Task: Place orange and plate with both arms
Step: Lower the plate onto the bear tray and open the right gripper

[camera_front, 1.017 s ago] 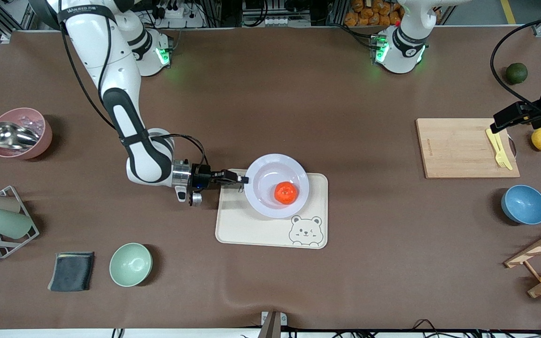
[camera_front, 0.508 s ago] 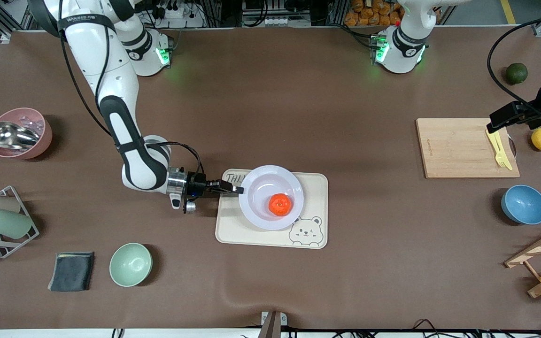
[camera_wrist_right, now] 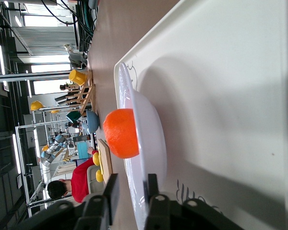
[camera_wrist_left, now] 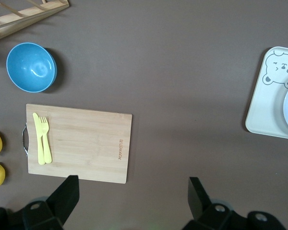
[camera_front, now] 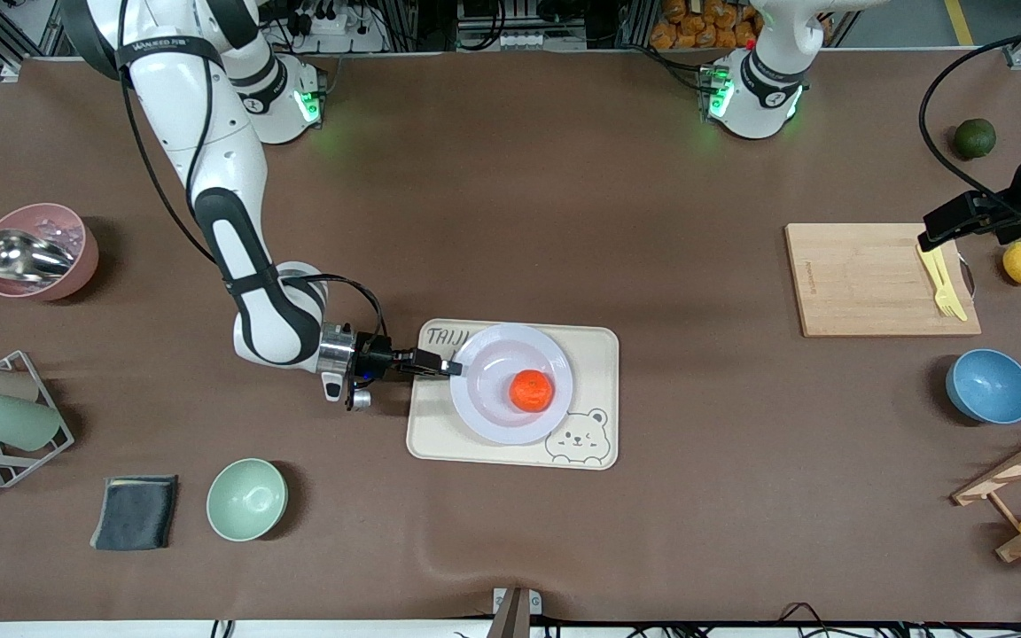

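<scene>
Two jaws, right gripper (camera_front: 450,367): straddling the rim of the round pale lavender plate (camera_front: 493,416), at its right-arm end, starting to part.
Plate: flat on cream bear-print tray (camera_front: 595,346), small reddish-orange orange (camera_front: 531,391) inside.
Left gripper (camera_wrist_left: 132,194): spread, waiting above bamboo board (camera_front: 856,283).

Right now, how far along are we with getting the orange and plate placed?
Looks done: the orange sits in the plate, and the plate rests on the bear-print tray. In hand: the right end effector is at the plate's rim, its fingers on either side of it. Left: let go fully and back away. The left end effector waits open above the cutting board.
</scene>
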### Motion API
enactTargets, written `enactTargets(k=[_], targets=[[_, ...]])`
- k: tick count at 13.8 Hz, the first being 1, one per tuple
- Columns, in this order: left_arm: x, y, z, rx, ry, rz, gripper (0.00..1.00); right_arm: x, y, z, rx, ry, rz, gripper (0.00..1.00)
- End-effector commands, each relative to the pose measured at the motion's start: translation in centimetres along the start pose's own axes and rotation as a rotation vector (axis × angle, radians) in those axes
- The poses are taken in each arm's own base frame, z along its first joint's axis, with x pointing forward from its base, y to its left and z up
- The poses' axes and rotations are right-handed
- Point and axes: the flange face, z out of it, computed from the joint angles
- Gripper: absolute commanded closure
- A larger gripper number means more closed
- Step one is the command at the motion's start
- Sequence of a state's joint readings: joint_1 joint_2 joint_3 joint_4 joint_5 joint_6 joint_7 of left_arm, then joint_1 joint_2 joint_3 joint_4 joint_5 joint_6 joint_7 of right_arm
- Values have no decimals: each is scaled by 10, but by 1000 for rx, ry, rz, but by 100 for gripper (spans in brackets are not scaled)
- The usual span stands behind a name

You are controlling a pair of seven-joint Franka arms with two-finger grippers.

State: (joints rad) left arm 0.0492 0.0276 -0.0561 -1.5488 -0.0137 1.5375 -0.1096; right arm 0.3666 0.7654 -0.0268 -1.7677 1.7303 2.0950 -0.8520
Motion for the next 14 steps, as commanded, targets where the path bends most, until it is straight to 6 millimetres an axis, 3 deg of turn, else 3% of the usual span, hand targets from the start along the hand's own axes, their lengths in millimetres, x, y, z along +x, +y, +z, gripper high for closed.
enactTargets(k=[1, 7, 10, 14], targets=[[-1, -2, -3, 23, 1, 18, 0, 9, 0, -3, -24, -19, -10, 0], [-1, -3, -3, 23, 1, 18, 0, 22, -1, -31, -106, -42, 15, 0], [-1, -3, -5, 21, 6, 16, 0, 23, -24, -38, -151, -73, 59, 0], [-1, -5, -6, 22, 9, 14, 0, 30, -51, -66, -245, -96, 86, 0]])
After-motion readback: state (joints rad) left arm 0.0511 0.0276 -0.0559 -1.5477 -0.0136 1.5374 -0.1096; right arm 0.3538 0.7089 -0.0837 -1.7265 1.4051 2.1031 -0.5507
